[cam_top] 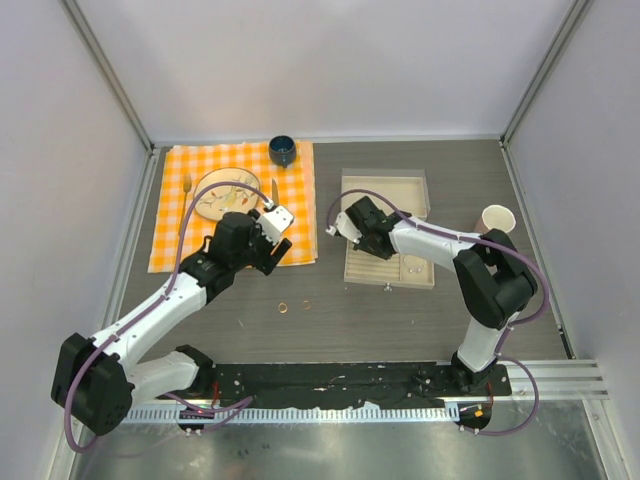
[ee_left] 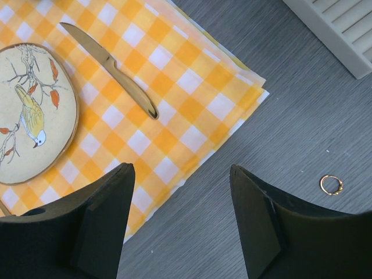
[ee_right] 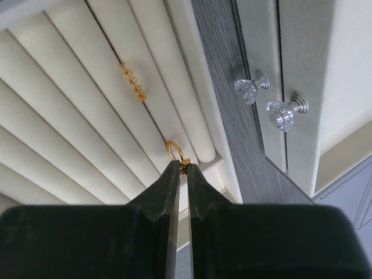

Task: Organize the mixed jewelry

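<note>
A ring was pinched by the tips of the right gripper, over a tray groove; the left gripper was seen spread.

Plate, knife, fork and blue cup on orange checked cloth

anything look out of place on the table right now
Yes: two small gold rings lie loose on the bare table, just off the checked cloth's near corner, outside the beige tray.
</note>
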`<action>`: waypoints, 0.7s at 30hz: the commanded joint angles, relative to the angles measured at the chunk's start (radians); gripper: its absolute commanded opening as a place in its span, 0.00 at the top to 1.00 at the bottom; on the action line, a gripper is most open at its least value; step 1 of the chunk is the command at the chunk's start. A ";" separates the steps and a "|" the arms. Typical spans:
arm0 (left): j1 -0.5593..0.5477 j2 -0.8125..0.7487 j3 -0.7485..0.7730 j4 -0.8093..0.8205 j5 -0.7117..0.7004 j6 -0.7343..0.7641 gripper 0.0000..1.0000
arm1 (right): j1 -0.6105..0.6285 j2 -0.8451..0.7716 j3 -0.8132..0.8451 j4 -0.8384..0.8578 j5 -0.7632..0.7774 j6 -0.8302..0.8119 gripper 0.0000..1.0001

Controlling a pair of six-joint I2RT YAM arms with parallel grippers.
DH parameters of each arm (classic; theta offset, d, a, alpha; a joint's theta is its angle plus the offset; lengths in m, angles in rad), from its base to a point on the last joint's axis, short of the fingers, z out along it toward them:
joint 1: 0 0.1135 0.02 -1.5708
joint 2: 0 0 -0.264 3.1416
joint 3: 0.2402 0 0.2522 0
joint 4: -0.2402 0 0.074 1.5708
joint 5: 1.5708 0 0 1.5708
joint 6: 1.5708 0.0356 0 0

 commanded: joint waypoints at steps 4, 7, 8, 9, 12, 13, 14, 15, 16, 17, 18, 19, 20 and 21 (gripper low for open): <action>0.006 -0.012 -0.001 0.040 0.016 -0.016 0.29 | 0.014 -0.011 -0.024 0.060 0.030 -0.038 0.99; 0.006 -0.012 -0.003 0.040 0.016 -0.016 0.29 | 0.020 -0.011 -0.034 0.073 0.033 -0.049 0.99; 0.006 -0.013 -0.003 0.042 0.016 -0.016 0.29 | 0.023 -0.009 -0.035 0.077 0.033 -0.054 0.99; 0.006 -0.015 -0.001 0.040 0.016 -0.016 0.29 | 0.027 -0.006 -0.037 0.083 0.033 -0.055 0.99; 0.008 -0.015 -0.001 0.039 0.018 -0.016 0.29 | 0.036 0.000 -0.041 0.096 0.038 -0.066 0.99; 0.008 -0.015 -0.001 0.040 0.018 -0.016 0.29 | 0.040 0.001 -0.044 0.097 0.044 -0.069 0.99; 0.008 -0.015 -0.001 0.039 0.016 -0.016 0.29 | 0.042 0.004 -0.043 0.100 0.047 -0.075 0.99; 0.008 -0.016 -0.001 0.040 0.016 -0.016 0.29 | 0.045 0.008 -0.047 0.105 0.048 -0.080 0.99; 0.008 -0.016 -0.001 0.040 0.016 -0.016 0.29 | 0.048 0.008 -0.048 0.109 0.053 -0.083 0.99; 0.009 -0.015 -0.001 0.040 0.018 -0.014 0.29 | 0.050 0.011 -0.051 0.112 0.055 -0.089 0.99; 0.009 -0.015 -0.001 0.042 0.019 -0.014 0.29 | 0.051 0.012 -0.051 0.117 0.056 -0.092 0.99; 0.009 -0.018 -0.001 0.042 0.019 -0.016 0.29 | 0.053 0.018 -0.051 0.120 0.059 -0.094 0.99; 0.009 -0.016 -0.001 0.042 0.021 -0.016 0.29 | 0.056 0.018 -0.055 0.120 0.061 -0.100 0.99; 0.009 -0.018 -0.001 0.040 0.019 -0.014 0.29 | 0.059 0.020 -0.057 0.129 0.064 -0.103 0.99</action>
